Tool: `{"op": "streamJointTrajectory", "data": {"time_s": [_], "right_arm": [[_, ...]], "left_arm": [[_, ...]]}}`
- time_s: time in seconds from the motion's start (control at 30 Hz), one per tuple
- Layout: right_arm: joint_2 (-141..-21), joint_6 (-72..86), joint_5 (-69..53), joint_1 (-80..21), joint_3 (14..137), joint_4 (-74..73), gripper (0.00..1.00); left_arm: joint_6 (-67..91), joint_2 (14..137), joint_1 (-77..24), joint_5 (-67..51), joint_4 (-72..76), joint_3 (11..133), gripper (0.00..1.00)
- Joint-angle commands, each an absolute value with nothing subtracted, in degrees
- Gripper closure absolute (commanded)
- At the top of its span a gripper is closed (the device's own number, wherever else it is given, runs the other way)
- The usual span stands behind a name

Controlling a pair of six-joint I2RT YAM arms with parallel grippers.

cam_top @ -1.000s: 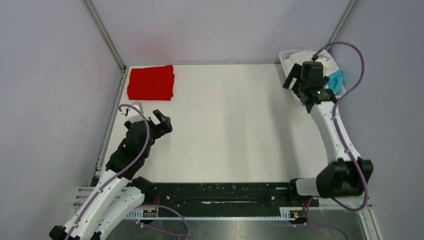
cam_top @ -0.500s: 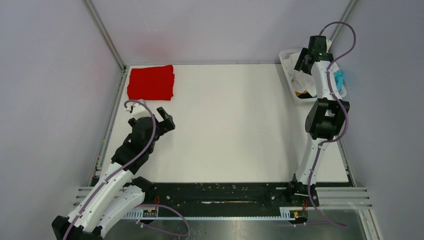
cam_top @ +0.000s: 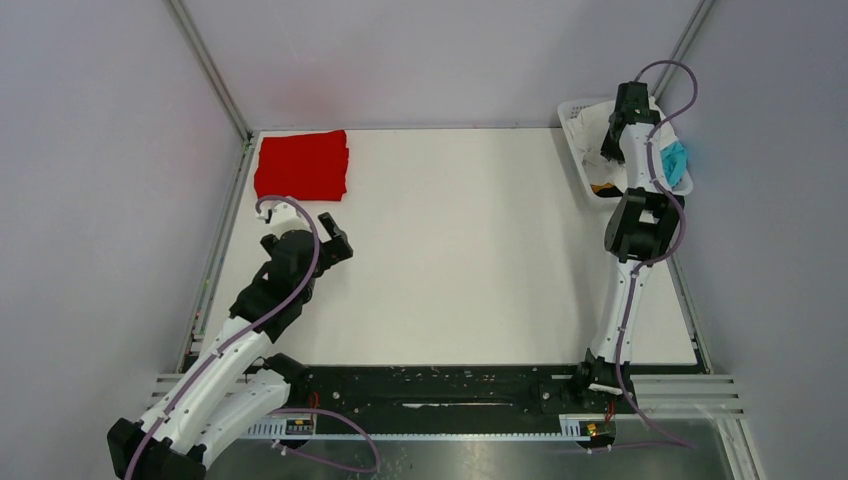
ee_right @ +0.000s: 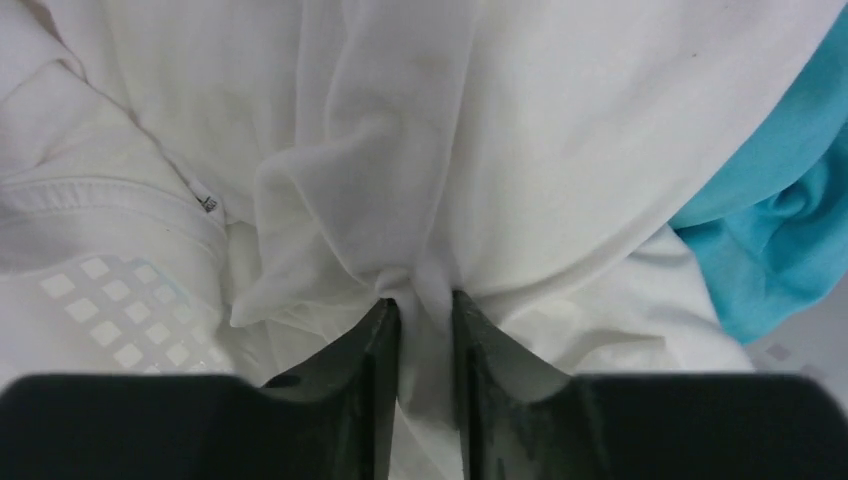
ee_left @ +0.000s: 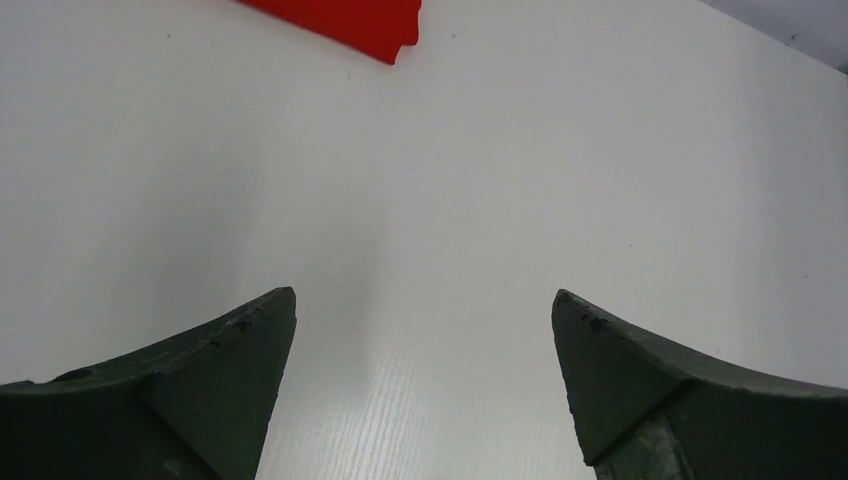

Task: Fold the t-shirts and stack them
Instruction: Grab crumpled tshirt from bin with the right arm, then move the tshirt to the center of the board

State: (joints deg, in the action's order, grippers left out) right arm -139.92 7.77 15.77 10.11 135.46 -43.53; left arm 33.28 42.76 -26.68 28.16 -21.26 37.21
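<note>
White t-shirt [ee_right: 420,110] is clamped in the right gripper [ee_right: 425,315]. Jaws are nearly closed on a bunched fold, with only a thin wad of cloth between the tips. Creases fan up and outward from the pinch point, and the rest of the shirt fills most of the right wrist view. A collar or hem seam lies off to the left of the jaws.

Teal t-shirt [ee_right: 770,230] sits just right of the white one, touching it and partly tucked under its edge. It is not in the grip. White lattice of the basket [ee_right: 95,300] shows at lower left of that view.

Top view: right gripper [cam_top: 612,145] is down inside the basket [cam_top: 573,110] at the far right corner of the table [cam_top: 470,250], arm stretched well out. Teal t-shirt [cam_top: 673,158] is on the basket's right side, just beside the arm. A scrap of orange-yellow cloth [cam_top: 603,188] shows at the near end of the basket.

Red t-shirt [cam_top: 302,165] lies folded flat at the far left corner of the table, well apart from the basket.

Left gripper [cam_top: 335,240] is released, jaws spread wide with nothing between them. It sits above bare table [ee_left: 520,180], on the near side of the red t-shirt [ee_left: 350,18] and clear of it. Only a corner of the red shirt reaches the top edge of the left wrist view.
</note>
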Motion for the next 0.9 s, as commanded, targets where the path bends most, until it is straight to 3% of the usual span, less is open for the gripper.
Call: {"op": "streamJointTrajectory", "data": {"time_s": [0.0, 0.13, 0.5, 0.87], "right_arm": [[-137.77, 7.94, 13.96, 10.11, 137.80, -45.41, 0.78], [-133.43, 8.41, 12.06, 10.10, 138.87, -45.17, 0.91], [-112.01, 13.69, -4.05, 8.89, 138.74, -44.35, 0.94], [-97.48, 12.18, -14.37, -2.65, 139.88, -43.39, 0.94]], "left_arm": [[33.63, 42.45, -26.70, 29.79, -18.37, 38.14, 0.01], [33.81, 42.00, -26.76, 29.65, -18.62, 38.07, 0.01], [34.62, 38.77, -26.74, 28.16, -19.23, 37.20, 0.01], [34.96, 36.72, -26.72, 26.97, -20.58, 37.01, 0.01]]}}
